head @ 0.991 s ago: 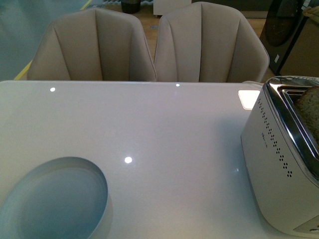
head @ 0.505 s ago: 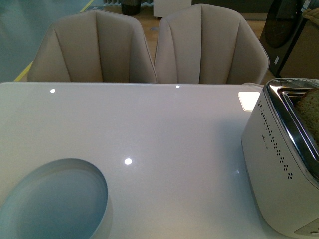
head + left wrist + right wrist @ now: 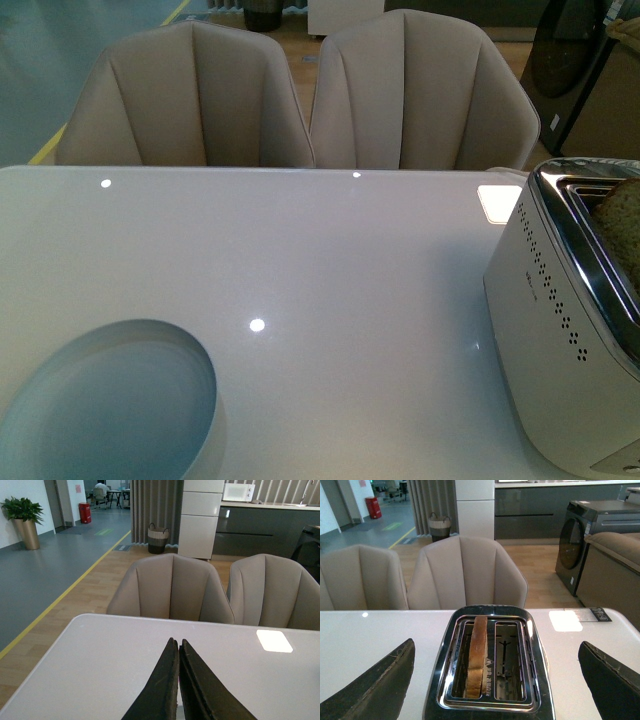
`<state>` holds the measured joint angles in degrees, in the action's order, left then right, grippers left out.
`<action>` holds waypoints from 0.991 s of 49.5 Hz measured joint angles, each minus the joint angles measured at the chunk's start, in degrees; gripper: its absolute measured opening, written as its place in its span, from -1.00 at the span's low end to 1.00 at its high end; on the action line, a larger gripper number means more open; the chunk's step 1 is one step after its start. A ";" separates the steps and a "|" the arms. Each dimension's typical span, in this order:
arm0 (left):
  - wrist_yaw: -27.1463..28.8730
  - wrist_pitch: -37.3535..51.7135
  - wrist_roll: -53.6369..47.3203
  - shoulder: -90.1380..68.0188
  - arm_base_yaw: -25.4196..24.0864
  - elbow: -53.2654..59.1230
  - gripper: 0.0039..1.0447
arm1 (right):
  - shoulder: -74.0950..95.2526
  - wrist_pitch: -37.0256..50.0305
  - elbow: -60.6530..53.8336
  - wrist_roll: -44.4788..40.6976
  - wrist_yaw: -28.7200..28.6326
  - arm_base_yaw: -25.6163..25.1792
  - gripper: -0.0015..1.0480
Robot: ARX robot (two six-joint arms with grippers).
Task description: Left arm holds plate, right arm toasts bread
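Observation:
The pale bluish-white plate (image 3: 105,405) lies on the white table (image 3: 330,250) at the front left, with no gripper in the front view. A slice of bread (image 3: 477,655) stands on edge in one slot of the toaster (image 3: 492,660), and the same bread (image 3: 625,225) pokes out of the toaster (image 3: 560,330) at the front view's right edge. My right gripper (image 3: 497,680) hangs open above the toaster, one black finger (image 3: 380,685) on each side of it. My left gripper (image 3: 176,642) is shut over bare table, its wedge jaws pressed together with nothing between them.
Two beige chairs (image 3: 300,90) stand behind the table's far edge. The toaster's second slot (image 3: 510,662) holds nothing. A bright light patch (image 3: 497,200) lies on the table near the toaster. A dark appliance (image 3: 580,535) stands beyond, off the table.
The front view has shifted very slightly; plate, toaster and bread stay where they were.

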<state>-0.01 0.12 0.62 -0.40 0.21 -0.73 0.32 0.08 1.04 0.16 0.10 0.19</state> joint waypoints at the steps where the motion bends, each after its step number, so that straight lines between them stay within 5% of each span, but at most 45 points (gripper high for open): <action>1: 0.00 -0.04 0.00 0.02 0.00 0.00 -0.95 | 0.00 0.00 0.00 0.00 0.00 0.00 0.83; 16: 0.00 -0.04 0.04 0.04 0.00 -0.02 -0.94 | 0.00 0.00 0.00 0.00 0.00 0.00 0.83; 36: 0.00 -0.04 0.00 0.04 0.00 -0.02 0.85 | 0.00 0.00 0.00 0.02 0.00 0.00 0.83; 49: 0.00 -0.04 -0.07 0.04 0.00 -0.02 0.87 | 0.00 0.00 0.00 0.00 0.00 0.00 0.83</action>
<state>-0.01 0.08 0.56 -0.36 0.21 -0.75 0.32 0.08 1.04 0.16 0.10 0.19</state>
